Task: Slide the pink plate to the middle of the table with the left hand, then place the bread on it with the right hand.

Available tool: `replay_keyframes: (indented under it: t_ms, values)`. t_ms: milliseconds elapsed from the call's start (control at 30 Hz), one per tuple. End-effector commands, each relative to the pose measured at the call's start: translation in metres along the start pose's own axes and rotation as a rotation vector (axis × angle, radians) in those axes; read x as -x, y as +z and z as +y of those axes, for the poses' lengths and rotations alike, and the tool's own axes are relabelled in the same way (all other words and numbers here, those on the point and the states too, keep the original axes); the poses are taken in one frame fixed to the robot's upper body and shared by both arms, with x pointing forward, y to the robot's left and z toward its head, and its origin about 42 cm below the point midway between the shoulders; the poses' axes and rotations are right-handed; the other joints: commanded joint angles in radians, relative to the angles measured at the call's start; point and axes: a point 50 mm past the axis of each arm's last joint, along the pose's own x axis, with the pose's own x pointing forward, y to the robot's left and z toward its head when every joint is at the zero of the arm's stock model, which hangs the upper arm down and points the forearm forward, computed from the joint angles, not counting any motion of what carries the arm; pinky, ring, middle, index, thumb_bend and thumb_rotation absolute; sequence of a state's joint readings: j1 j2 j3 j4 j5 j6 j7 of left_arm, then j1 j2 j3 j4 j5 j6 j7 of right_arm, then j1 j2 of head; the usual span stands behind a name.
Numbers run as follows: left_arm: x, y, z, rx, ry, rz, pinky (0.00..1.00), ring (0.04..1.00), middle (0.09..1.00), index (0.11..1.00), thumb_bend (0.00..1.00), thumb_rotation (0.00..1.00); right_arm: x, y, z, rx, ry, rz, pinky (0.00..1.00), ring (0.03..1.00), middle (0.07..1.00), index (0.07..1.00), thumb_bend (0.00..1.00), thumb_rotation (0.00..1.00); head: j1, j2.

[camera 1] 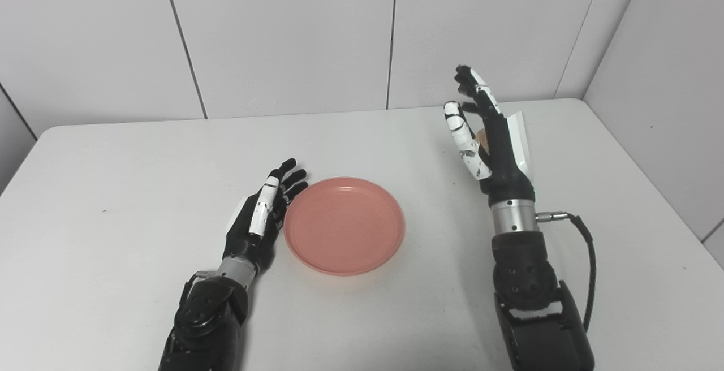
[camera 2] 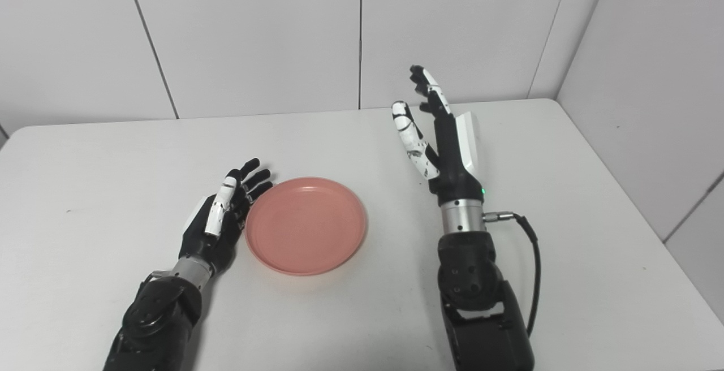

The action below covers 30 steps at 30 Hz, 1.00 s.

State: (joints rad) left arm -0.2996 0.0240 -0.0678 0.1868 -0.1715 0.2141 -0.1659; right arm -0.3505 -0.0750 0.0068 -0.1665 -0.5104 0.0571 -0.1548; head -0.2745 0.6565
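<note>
The pink plate (camera 1: pixel 344 225) lies mid-bench, nearer the front edge, with the left robot hand (camera 1: pixel 261 212) spread flat against its left rim. The right robot hand (camera 1: pixel 485 133) stands raised with fingers apart toward the far right corner, a sliver of bread (camera 1: pixel 482 138) just visible behind it.

The scene is viewed from two head cameras set side by side, aimed downward toward 12 o'clock across the table (camera 1: pixel 113 150). Nearly the whole tabletop and the back wall (camera 2: pixel 254 31) are shared, slightly offset sideways.
</note>
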Motion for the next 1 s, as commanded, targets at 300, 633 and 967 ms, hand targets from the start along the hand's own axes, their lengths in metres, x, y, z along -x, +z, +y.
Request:
replay_keyframes:
  t_ms: [300,633,967]
  values:
    - [0.006,-0.014,0.006,-0.009,-0.001,0.060,0.89,0.882,0.889,0.884,0.34,1.00,-0.058,0.011,-0.021,0.260,-0.089,0.131,0.69,0.810,0.863,0.873,0.81,0.81,-0.019,0.002]
    - [0.006,-0.014,0.007,-0.023,-0.009,0.061,0.89,0.889,0.897,0.891,0.35,1.00,-0.087,-0.008,-0.025,0.447,-0.050,0.289,0.69,0.850,0.895,0.915,0.94,0.69,-0.032,0.004]
    - [0.007,-0.012,0.009,-0.018,-0.007,0.059,0.89,0.884,0.895,0.890,0.35,1.00,-0.101,-0.038,-0.025,0.541,-0.004,0.432,0.78,0.925,0.946,0.973,0.97,0.71,-0.041,0.012]
